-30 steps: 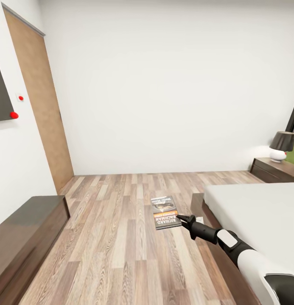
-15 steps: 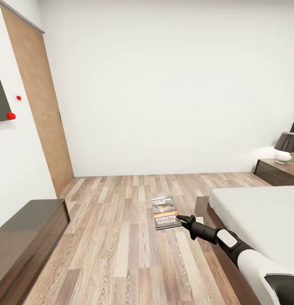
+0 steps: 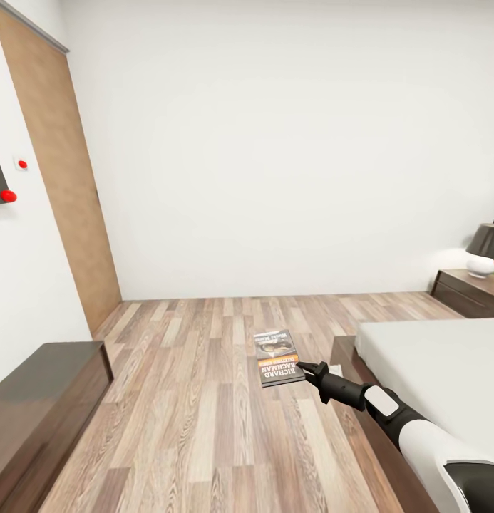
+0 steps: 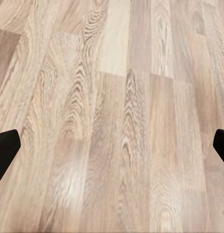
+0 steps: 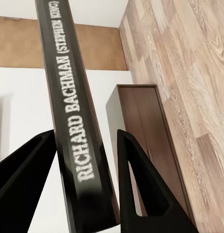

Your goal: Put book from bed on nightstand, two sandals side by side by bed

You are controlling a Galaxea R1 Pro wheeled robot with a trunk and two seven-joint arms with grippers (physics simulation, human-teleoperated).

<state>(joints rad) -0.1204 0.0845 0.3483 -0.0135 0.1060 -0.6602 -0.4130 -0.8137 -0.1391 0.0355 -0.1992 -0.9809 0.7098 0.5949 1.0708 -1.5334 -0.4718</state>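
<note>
My right gripper (image 3: 304, 367) is shut on the edge of the book (image 3: 278, 356) and holds it flat in the air above the wooden floor, left of the bed's foot corner. The book's dark cover with the orange-red band faces up. In the right wrist view its spine (image 5: 73, 121) reading "RICHARD BACHMAN" runs between the two black fingers (image 5: 136, 179). The bed (image 3: 446, 370) with its light-grey mattress lies at the right. Beyond it stands the nightstand (image 3: 466, 292) with a black-shaded lamp (image 3: 485, 251). My left gripper (image 4: 112, 145) is open over bare floor. The sandals are out of view.
A long low dark cabinet (image 3: 40, 406) stands along the left wall. A wooden door (image 3: 61, 185) is behind it, and a red knob (image 3: 8, 195) shows on the wall. Wooden floor (image 3: 204, 370) stretches between the cabinet and the bed up to the white far wall.
The whole view has shifted: the door and cabinet slid outward left, the nightstand and bed slightly right, so the camera moved forward. Arm and book keep their place in view.
</note>
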